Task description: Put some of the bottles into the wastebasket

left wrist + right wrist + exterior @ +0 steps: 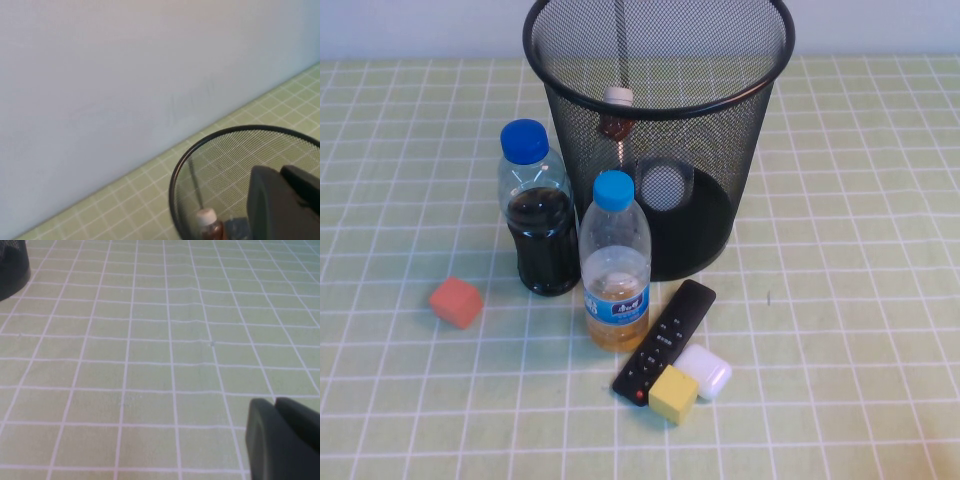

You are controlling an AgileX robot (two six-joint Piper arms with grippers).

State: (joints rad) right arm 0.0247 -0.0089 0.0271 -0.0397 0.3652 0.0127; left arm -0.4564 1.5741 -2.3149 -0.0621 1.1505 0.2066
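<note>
The wastebasket [660, 150] stands at the far middle of my bench [840, 250]. Inside it I see the small bottle [617, 112] with its white cap and brown neck label, upright near the far-left wall; my left wrist view shows the same bottle [209, 226] down in the mesh. A pale round shape shows through the near mesh, but I cannot tell what it is.

My left hand [285, 205] hangs above the wastebasket's rim; I cannot tell how it is set. My right hand [282, 440] hovers over bare bench to the right; I cannot tell its set either.

Just left of the wastebasket stands the dark-liquid bottle [537, 210], the amber bottle [615, 265] beside it.
</note>
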